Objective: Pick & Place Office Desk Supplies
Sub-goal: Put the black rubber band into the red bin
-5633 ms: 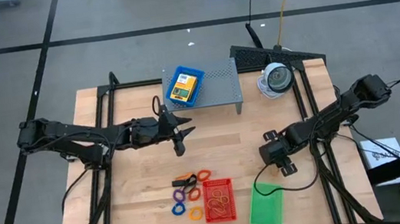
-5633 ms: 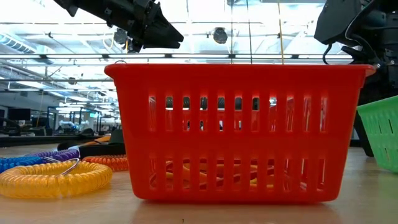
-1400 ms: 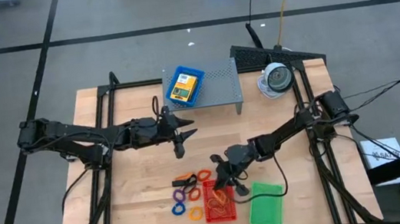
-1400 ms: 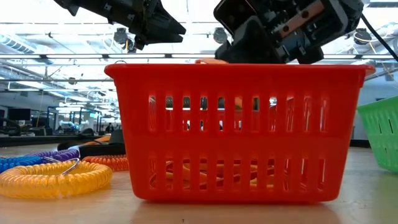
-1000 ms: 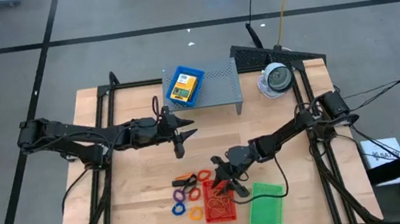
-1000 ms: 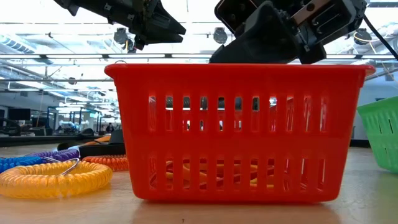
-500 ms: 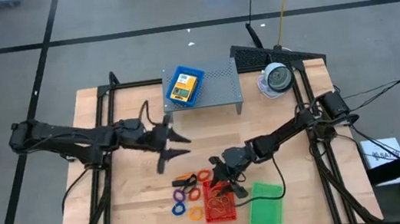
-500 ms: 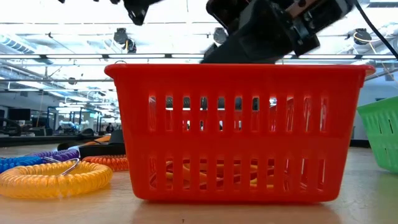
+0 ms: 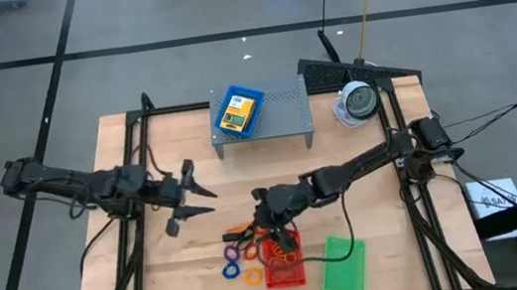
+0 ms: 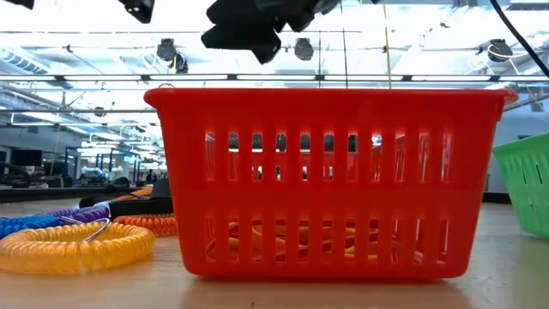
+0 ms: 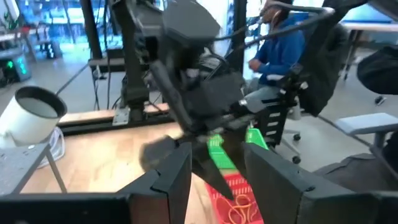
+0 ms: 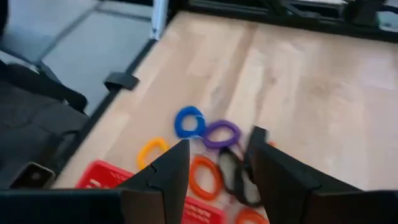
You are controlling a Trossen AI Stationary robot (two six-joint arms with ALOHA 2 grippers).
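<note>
My right gripper (image 9: 271,225) hangs open above the far left corner of the red mesh tray (image 9: 285,267), which holds thin rubber bands (image 11: 235,205). Blue (image 12: 189,121), purple (image 12: 222,134), yellow (image 12: 152,149) and orange (image 12: 205,175) rings and a dark piece (image 12: 235,169) lie on the table just left of that tray, below the gripper. The green tray (image 9: 345,266) stands to the right of the red one. A yellow multimeter lies in a blue tray on the grey shelf (image 9: 279,112). My left gripper (image 9: 200,201) hovers open over the table's left half.
A round white-and-grey device (image 9: 358,102) stands at the back right, next to the shelf. Black frame rails (image 9: 133,181) run along both table sides. Bare wood lies between the shelf and the rings. A person in blue (image 11: 280,50) sits beyond the table.
My right gripper has risen from beside the green tray and gone toward the table's left, coming above the red tray's far left corner. My left gripper has drawn back toward the table's left and near edges and has turned.
</note>
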